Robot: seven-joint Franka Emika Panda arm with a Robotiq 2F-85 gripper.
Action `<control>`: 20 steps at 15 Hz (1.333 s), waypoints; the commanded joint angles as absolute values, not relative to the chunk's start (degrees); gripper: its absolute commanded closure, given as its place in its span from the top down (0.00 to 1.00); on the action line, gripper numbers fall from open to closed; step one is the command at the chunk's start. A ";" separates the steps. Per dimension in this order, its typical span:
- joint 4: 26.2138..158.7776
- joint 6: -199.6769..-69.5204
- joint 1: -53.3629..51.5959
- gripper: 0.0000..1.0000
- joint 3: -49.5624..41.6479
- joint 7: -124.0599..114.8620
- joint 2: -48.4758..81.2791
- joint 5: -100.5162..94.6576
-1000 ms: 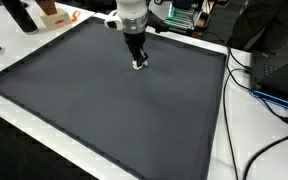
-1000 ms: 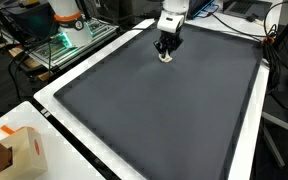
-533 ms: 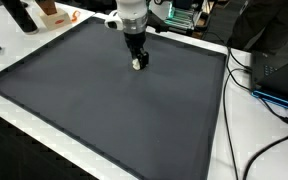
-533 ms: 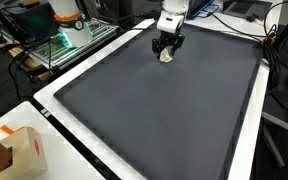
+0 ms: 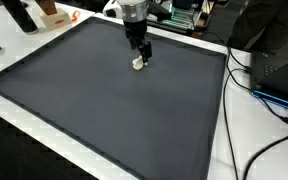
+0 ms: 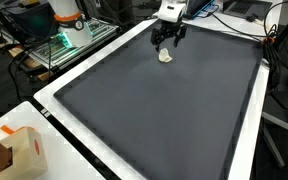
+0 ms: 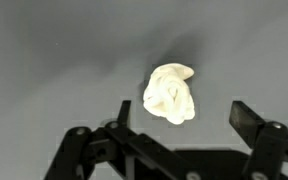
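A dark grey mat (image 5: pixel 104 110) covers a white table (image 5: pixel 236 105) in both exterior views. The gripper (image 6: pixel 167 42) hangs just above a small cream lump (image 7: pixel 171 93), with its jaws spread wide and clear of it. The lump lies on the mat near the far edge, and the wrist view shows it between the fingertips.

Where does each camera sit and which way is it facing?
Exterior view: raised off a corner of the dark mat, looking down across it; the open end effector hangs above a pale lump.
Exterior view: raised at another side, near a cardboard box; same end effector and pale lump.
Wrist view: looks down; fingers frame the pale lump.
Shared: pale lump on dark mat.
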State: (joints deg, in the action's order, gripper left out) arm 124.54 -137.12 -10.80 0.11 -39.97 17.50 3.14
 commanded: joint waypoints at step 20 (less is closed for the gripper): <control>133.17 -125.53 8.38 1.00 -3.25 4.39 12.63 49.94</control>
State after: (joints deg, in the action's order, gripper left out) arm 133.69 -128.36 7.02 -2.31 1.57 10.31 45.27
